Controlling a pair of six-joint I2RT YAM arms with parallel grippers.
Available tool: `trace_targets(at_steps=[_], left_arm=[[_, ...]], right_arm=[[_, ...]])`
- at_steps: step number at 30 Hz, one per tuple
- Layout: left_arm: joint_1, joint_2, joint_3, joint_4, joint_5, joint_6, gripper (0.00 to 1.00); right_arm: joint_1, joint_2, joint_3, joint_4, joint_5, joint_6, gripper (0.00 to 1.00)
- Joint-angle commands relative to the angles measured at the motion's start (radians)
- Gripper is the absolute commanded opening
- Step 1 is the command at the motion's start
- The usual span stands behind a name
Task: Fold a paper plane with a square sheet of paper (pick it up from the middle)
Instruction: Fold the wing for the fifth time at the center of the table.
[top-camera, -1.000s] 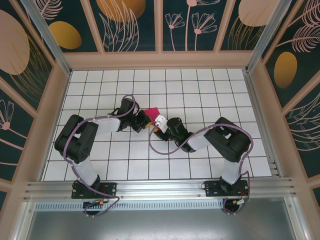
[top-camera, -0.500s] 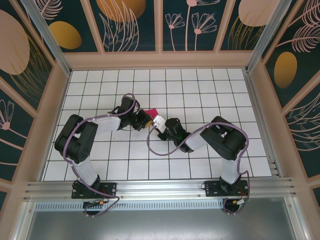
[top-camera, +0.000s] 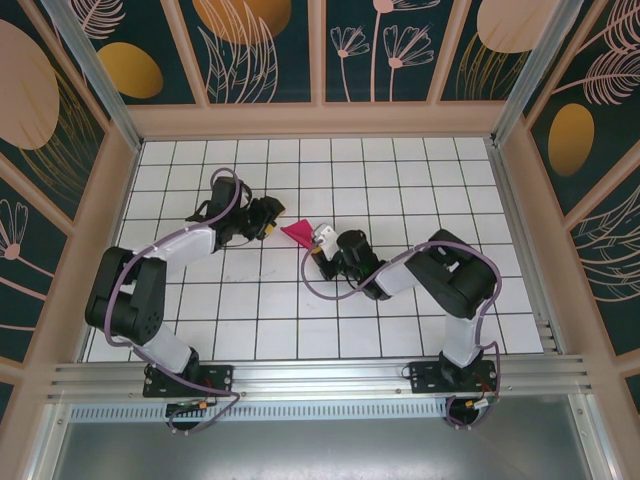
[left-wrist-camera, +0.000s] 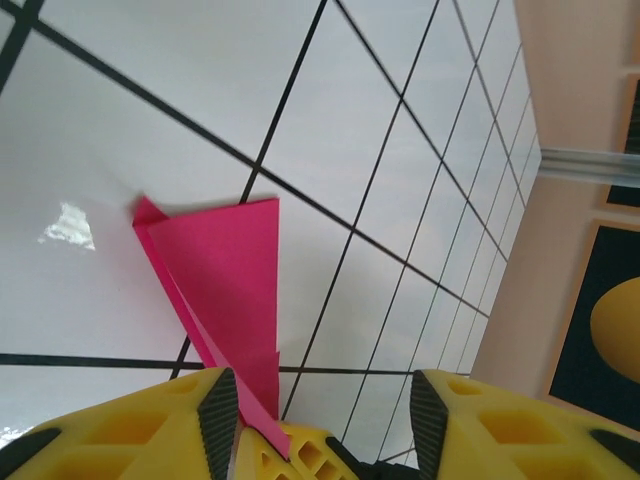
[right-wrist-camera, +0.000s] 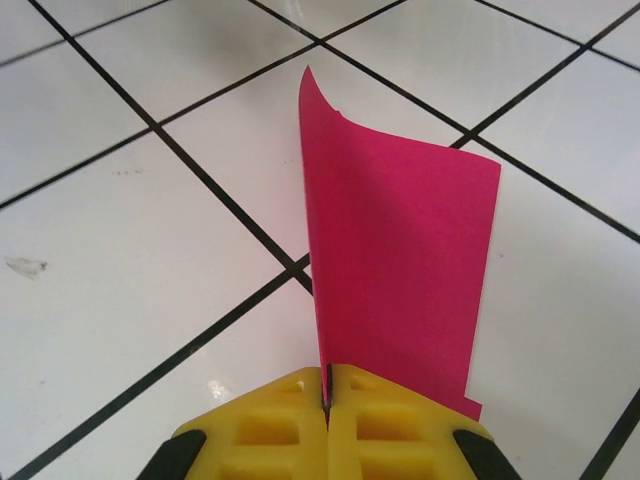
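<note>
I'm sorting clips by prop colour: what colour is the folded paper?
Plain magenta-pink, unpatterned. The folded paper shows best in the right wrist view.

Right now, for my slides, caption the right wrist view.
Right tool, shut, pinches folded magenta-pink paper upright above white gridded table.

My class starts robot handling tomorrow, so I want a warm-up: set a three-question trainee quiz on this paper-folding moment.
1. True or false: the right tool is shut on the folded magenta-pink paper sheet.
2. The left tool's jaws stand: A) shut on the paper, B) apart, C) shut on a cable.
3. Fill in: the white tiled table carries black ____ lines.
Key: 1 true; 2 B; 3 grid.
</note>
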Motion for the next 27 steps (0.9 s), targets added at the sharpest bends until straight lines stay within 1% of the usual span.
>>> trace_targets(at_steps=[1,4,8,12,20,27], left_arm=[[0.0,-0.02,-0.047,0.015,-0.002,0.028,0.53],[-0.001,-0.031,-0.1,0.104,0.029,0.028,0.53],[-0.004,-0.059,-0.174,0.215,0.041,0.02,0.53],[-0.023,-0.062,-0.218,0.283,0.061,0.023,0.52],[-0.073,-0.016,-0.238,0.379,0.092,0.017,0.46],[-0.095,0.03,-0.225,0.404,0.102,0.014,0.38]], right_arm=[[-0.024,-0.037,0.015,-0.013,-0.113,0.133,0.0],[-0.049,-0.034,0.021,-0.015,-0.177,0.218,0.0],[-0.077,-0.025,0.031,-0.017,-0.252,0.322,0.0],[-0.102,-0.008,0.05,-0.028,-0.316,0.416,0.0],[-0.122,0.027,0.092,-0.077,-0.378,0.513,0.0],[-0.126,0.057,0.116,-0.11,-0.408,0.563,0.0]])
